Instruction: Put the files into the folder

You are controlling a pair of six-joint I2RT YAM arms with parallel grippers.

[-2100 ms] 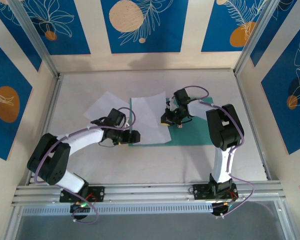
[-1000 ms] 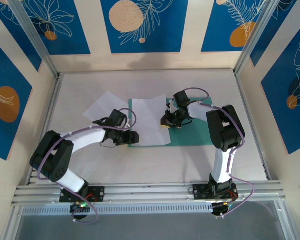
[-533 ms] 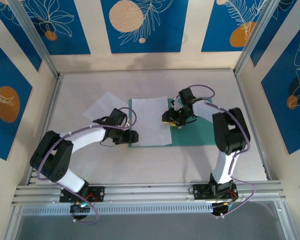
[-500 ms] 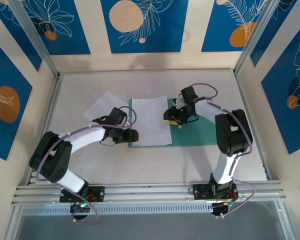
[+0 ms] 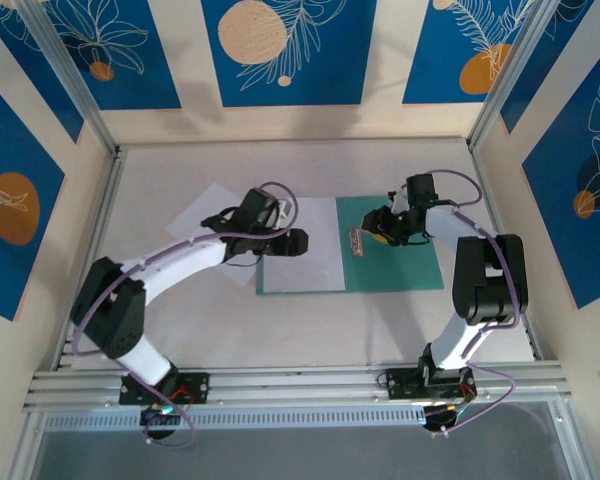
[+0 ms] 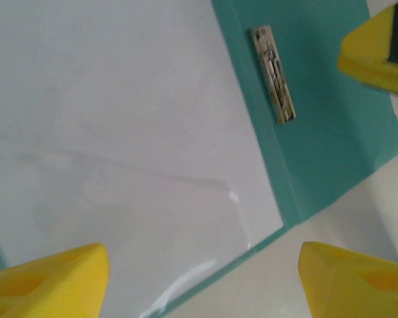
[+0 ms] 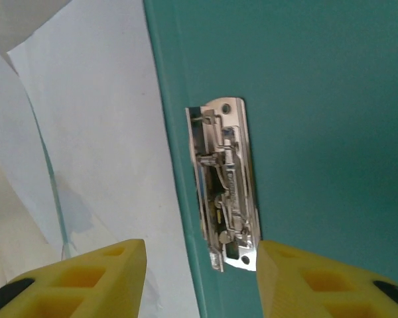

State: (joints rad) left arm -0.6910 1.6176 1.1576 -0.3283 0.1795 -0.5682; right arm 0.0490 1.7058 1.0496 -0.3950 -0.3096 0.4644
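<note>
With your left tool (image 6: 205,281) and right tool (image 7: 202,278) both open, pinch a free edge of the seemingly light, floppy files (image 6: 119,132): one sheet (image 5: 310,250) lies on the folder (image 5: 405,265), the second sheet (image 5: 200,212) beside it on the tabletop (image 5: 310,340).

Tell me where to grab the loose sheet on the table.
Probably the sheet's bare left corner, coming in low from the left. It lies flat and skewed, with that corner pointing away from the folder, and its right side is partly hidden.
</note>
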